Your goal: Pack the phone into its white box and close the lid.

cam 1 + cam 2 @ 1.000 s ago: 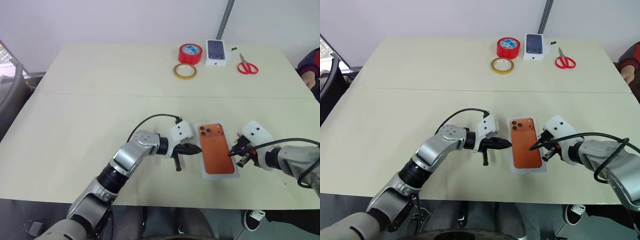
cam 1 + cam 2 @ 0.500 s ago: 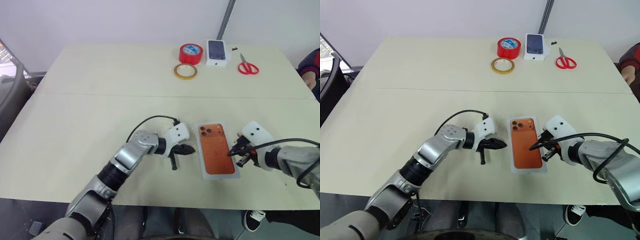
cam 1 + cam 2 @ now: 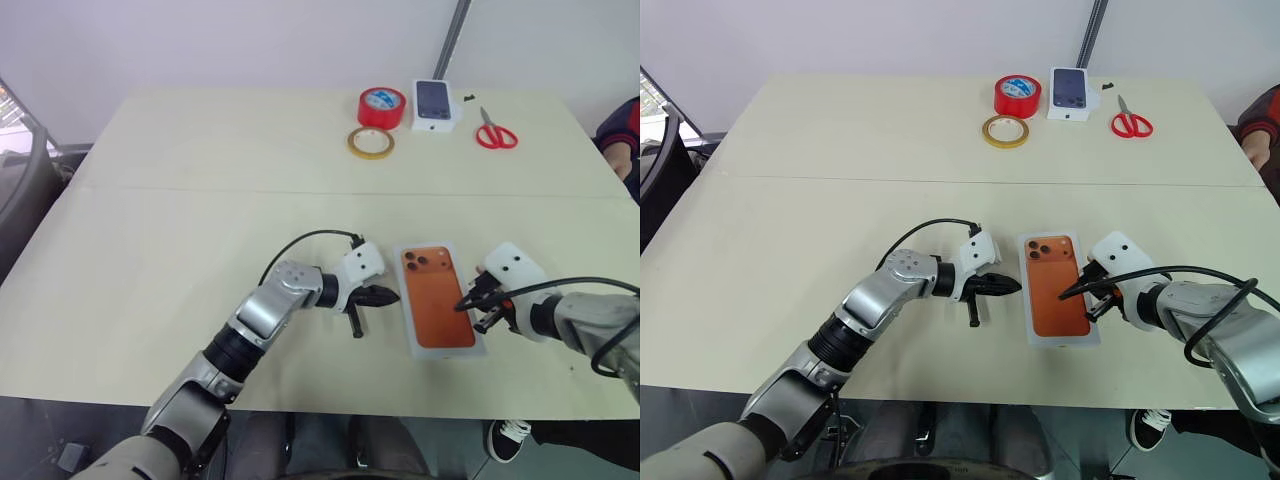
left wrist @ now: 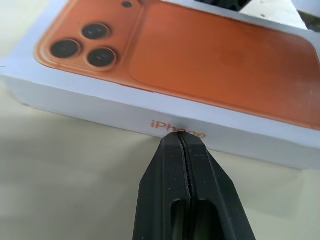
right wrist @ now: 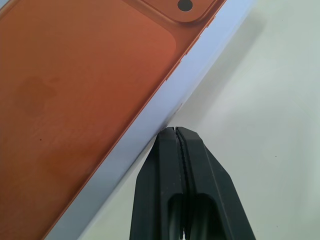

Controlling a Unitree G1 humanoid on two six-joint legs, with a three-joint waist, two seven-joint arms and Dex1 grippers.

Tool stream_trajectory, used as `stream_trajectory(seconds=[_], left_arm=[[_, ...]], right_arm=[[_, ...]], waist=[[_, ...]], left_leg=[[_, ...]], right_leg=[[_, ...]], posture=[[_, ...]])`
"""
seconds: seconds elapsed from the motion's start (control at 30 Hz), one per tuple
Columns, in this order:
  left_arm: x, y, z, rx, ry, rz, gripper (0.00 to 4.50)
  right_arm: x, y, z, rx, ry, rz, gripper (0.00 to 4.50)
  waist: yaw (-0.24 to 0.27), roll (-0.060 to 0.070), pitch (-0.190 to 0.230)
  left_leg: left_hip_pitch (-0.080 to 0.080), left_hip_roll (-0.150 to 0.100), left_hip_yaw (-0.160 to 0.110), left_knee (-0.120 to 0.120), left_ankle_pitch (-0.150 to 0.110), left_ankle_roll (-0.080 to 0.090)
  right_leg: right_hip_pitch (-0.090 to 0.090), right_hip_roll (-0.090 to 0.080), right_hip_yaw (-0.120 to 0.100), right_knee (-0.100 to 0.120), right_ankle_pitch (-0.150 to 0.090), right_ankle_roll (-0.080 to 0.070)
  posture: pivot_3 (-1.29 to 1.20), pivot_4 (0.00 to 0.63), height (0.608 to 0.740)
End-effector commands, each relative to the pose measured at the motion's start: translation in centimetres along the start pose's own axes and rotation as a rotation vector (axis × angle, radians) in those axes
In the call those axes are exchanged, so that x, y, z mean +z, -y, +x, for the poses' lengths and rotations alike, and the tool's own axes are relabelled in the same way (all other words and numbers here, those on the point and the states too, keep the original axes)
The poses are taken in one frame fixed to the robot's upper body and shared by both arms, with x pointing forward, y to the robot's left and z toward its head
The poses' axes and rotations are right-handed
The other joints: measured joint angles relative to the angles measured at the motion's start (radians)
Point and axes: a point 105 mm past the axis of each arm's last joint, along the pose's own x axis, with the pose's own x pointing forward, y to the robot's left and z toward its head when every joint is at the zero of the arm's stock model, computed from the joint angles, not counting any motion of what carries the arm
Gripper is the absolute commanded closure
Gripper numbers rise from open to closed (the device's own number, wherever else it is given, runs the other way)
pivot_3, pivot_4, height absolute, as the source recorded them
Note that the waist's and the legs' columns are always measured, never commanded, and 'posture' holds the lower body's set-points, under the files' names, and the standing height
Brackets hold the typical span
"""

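Observation:
The white box printed with a copper-orange phone [image 3: 437, 297] lies on the near part of the table, the printed camera block at the far end. My left gripper [image 3: 393, 295] is shut, and its tip [image 4: 179, 137] rests against the box's left long wall [image 4: 100, 107] at the "iPhone" lettering. My right gripper [image 3: 465, 305] is also shut. Its tip [image 5: 175, 131] sits at the box's right long edge [image 5: 150, 125]. Neither gripper holds anything. The lid is on the box.
Along the table's far edge are a red tape roll [image 3: 381, 106], a tan tape ring [image 3: 370, 142], a small white box printed with a dark phone [image 3: 434, 104] and red scissors [image 3: 495, 133]. A person's sleeve [image 3: 625, 125] shows at the right edge.
The box with the printed phone has slid slightly to the right. My left gripper drew back a little, then came against the box's side again. The right gripper has stayed put.

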Motion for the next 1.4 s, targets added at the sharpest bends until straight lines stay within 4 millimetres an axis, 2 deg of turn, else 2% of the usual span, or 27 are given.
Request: stream_trajectory(seconds=[0.03, 1.13, 1.27, 1.4], left_arm=[[2.1, 0.7, 0.1, -0.023, 0.079, 0.030, 4.50], [3.0, 1.0, 0.4, -0.030, 0.114, 0.032, 4.50], [2.6, 0.8, 0.1, -0.017, 0.105, 0.027, 4.50], [2.5, -0.7, -1.0, 0.041, 0.112, -0.005, 4.50]], right_arm=[[0.9, -0.3, -0.3, 0.005, 0.044, -0.027, 4.49], [0.0, -0.2, -0.1, -0.008, 0.012, -0.017, 4.49], [-0.2, 1.0, -0.7, -0.054, -0.002, -0.032, 4.49], [-0.1, 2.8, -2.4, -0.101, 0.005, -0.051, 4.49]], waist=[[0.000, 0.000, 0.000], [0.000, 0.000, 0.000], [0.001, 0.000, 0.000], [0.000, 0.000, 0.000]], left_leg=[[0.000, 0.000, 0.000, 0.000, 0.000, 0.000], [0.000, 0.000, 0.000, 0.000, 0.000, 0.000], [0.000, 0.000, 0.000, 0.000, 0.000, 0.000], [0.000, 0.000, 0.000, 0.000, 0.000, 0.000]], right_leg=[[0.000, 0.000, 0.000, 0.000, 0.000, 0.000], [0.000, 0.000, 0.000, 0.000, 0.000, 0.000], [0.000, 0.000, 0.000, 0.000, 0.000, 0.000], [0.000, 0.000, 0.000, 0.000, 0.000, 0.000]], posture=[[0.00, 0.150, 0.740], [0.00, 0.150, 0.740], [0.00, 0.150, 0.740], [0.00, 0.150, 0.740]])
